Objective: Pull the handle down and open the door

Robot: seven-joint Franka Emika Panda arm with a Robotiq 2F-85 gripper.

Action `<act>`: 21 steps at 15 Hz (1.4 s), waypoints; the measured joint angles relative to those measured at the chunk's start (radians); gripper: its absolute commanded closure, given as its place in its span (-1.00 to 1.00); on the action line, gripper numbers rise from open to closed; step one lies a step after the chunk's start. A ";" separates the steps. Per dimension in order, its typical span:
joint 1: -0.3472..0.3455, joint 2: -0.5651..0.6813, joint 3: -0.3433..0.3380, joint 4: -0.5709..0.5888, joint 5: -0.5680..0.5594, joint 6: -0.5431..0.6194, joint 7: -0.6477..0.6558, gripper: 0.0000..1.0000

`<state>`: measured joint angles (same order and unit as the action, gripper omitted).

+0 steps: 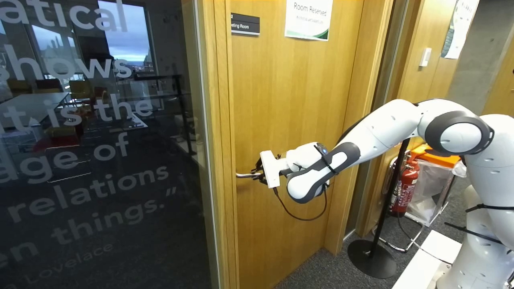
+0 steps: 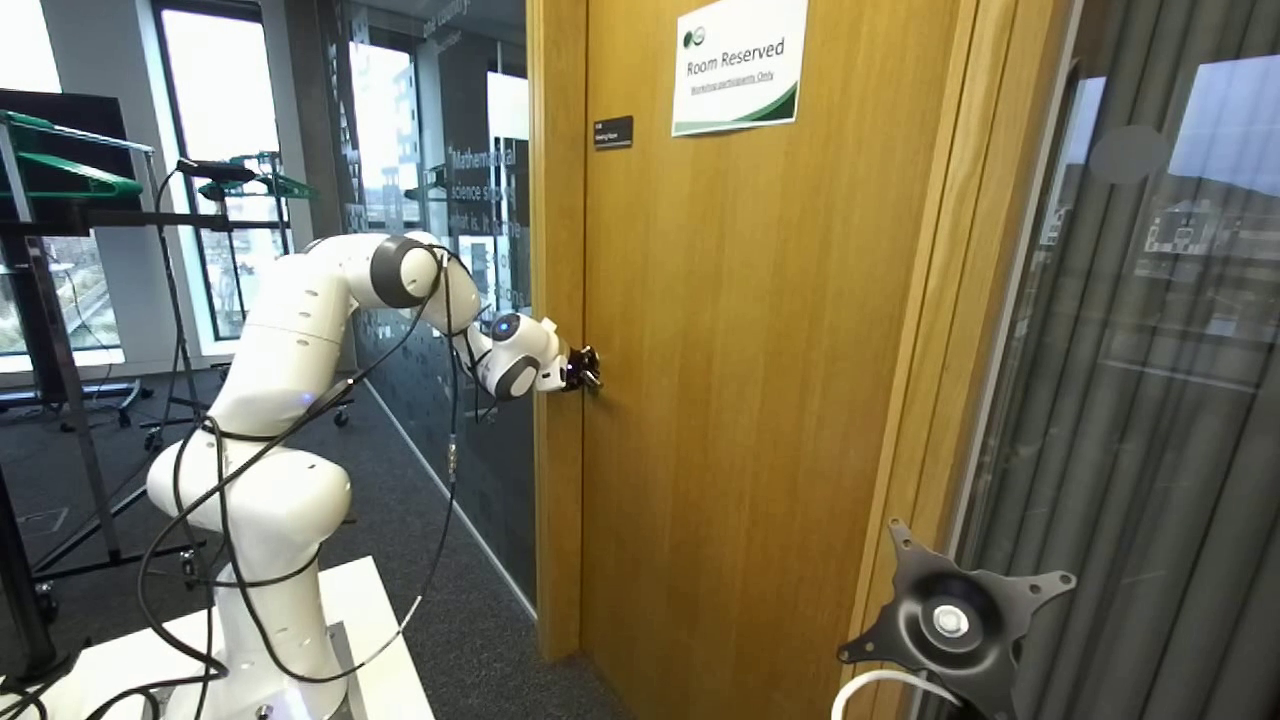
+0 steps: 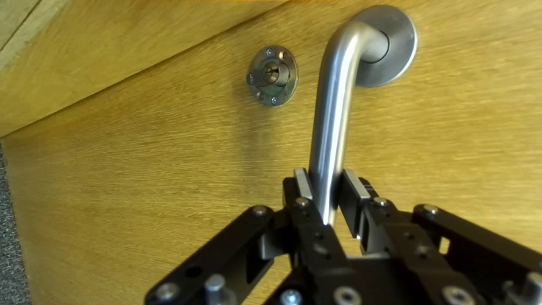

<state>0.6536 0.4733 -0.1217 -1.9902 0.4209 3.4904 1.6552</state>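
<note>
Background: a corridor wall with a honey-coloured wooden door (image 1: 289, 100) in a matching frame (image 1: 220, 120); white "Room Reserved" notice (image 2: 740, 65) and small dark plaque (image 2: 613, 133) on its upper part. Left of the frame, in an exterior view, a dark glass panel (image 1: 120, 224) with white lettering. Floor: grey carpet (image 1: 305, 271).

Edges: the door's left edge meets the frame along a thin dark seam in my wrist view.

Floor room: carpet before the foot of the door. In an exterior view, one round black stand base (image 1: 371, 259) on it at right, near the frame; one white tabletop (image 1: 425, 257) farther right, bearing my arm (image 1: 373, 132), which reaches left across the front of the door. A cable (image 1: 301, 218) loops below the wrist.

Handle (image 3: 332, 110): one silver lever, about level, at the door's left side, close to the frame. Its bent end meets a round metal plate (image 3: 404, 46), clear of my pincer (image 3: 328, 186). Its free end lies between the tips, which I have pinching the bar from both sides. Lock cylinder (image 3: 272, 76): one, on the floor side of the handle, apart from it.
</note>
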 measured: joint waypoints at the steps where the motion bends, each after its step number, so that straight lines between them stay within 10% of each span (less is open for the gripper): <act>1: -0.018 -0.002 0.017 -0.001 -0.010 0.000 0.000 0.89; 13: -0.083 0.000 0.088 0.003 -0.009 0.000 0.013 0.89; 21: -0.272 0.016 0.296 0.015 -0.004 0.000 0.026 0.89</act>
<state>0.3820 0.4892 0.1739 -1.9751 0.4167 3.4900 1.6812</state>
